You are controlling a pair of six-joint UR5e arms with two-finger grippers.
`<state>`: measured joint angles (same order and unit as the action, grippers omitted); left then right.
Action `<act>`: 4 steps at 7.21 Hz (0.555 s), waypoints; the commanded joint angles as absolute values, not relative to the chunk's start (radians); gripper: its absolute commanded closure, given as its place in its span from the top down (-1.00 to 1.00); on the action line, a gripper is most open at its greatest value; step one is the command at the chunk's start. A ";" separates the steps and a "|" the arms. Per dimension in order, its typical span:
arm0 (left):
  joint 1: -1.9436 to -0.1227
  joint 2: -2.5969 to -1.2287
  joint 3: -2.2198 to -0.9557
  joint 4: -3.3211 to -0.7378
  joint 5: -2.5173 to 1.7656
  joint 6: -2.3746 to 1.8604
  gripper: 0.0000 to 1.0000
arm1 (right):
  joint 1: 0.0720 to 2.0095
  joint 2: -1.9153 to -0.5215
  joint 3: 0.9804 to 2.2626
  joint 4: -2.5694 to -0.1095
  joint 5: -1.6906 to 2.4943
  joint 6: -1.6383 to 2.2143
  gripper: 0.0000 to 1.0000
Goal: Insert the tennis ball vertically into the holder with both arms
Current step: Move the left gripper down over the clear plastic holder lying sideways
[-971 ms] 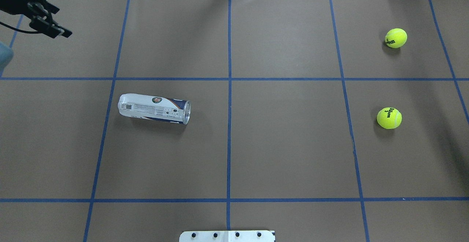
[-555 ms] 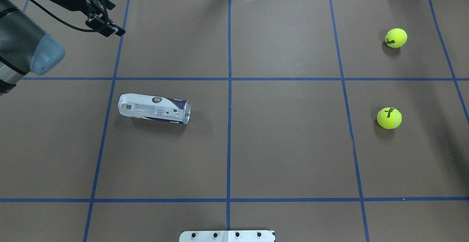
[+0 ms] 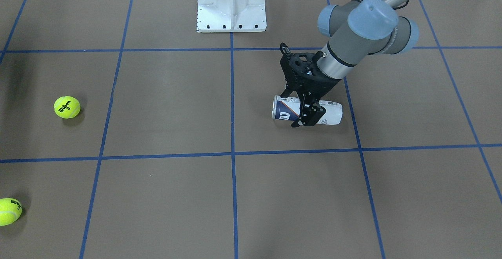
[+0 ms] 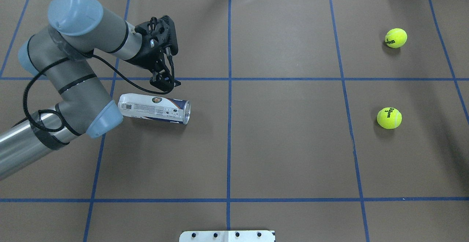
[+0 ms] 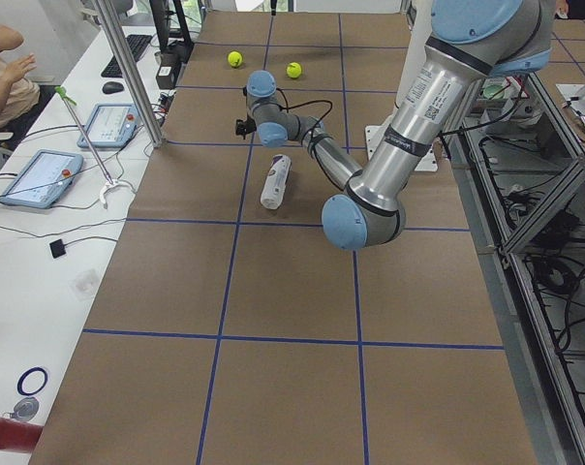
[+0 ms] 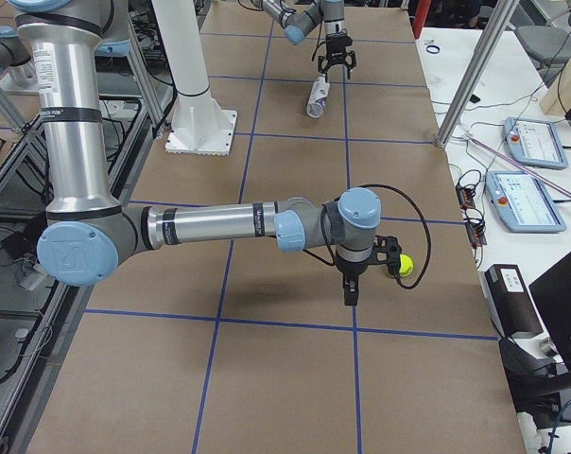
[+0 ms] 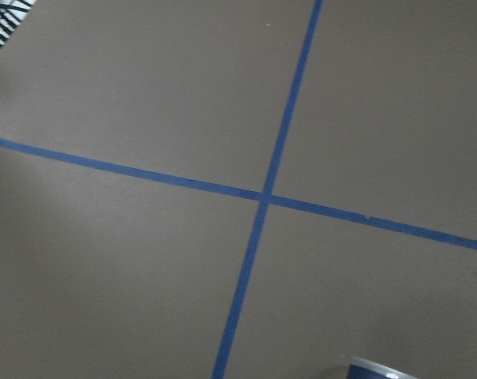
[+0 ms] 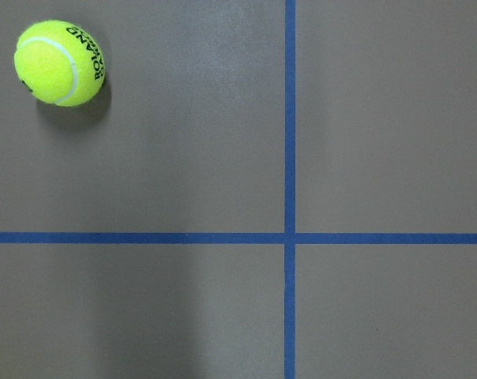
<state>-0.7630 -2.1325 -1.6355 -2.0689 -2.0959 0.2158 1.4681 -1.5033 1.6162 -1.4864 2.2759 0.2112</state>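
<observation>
The holder [image 4: 154, 109] lies on its side on the brown table, open metal rim toward the table's middle; it also shows as the holder [image 3: 308, 110] with its "W" label. My left gripper [image 4: 166, 83] hangs open high over the table, off to the holder's side, fingers pointing down, nothing between them. In the front view the left gripper [image 3: 298, 110] overlaps the can. Two tennis balls rest at the table's right: a far tennis ball [image 4: 395, 38] and a nearer tennis ball [image 4: 389, 118]. My right gripper [image 6: 361, 276] shows only in the right side view, beside a ball [image 6: 405, 266]; it is open.
A white pedestal [image 3: 231, 6] is bolted at the robot's side of the table. Blue tape lines [image 4: 229, 79] divide the brown surface. The right wrist view shows a tennis ball [image 8: 61, 63] on the table. Tablets [image 5: 104, 124] lie on a side bench.
My left arm has swung in from the far left corner to near the holder. The holder and the two tennis balls have not moved.
</observation>
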 commanded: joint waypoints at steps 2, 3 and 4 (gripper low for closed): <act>-0.718 -2.097 -1.626 -2.046 -2.066 0.421 1.00 | 1.468 -1.503 1.618 -1.486 2.278 0.212 1.00; -0.707 -2.094 -1.621 -2.046 -2.056 0.423 1.00 | 1.468 -1.503 1.618 -1.486 2.283 0.212 1.00; -0.675 -2.089 -1.618 -2.045 -2.043 0.423 1.00 | 1.468 -1.503 1.618 -1.486 2.284 0.212 1.00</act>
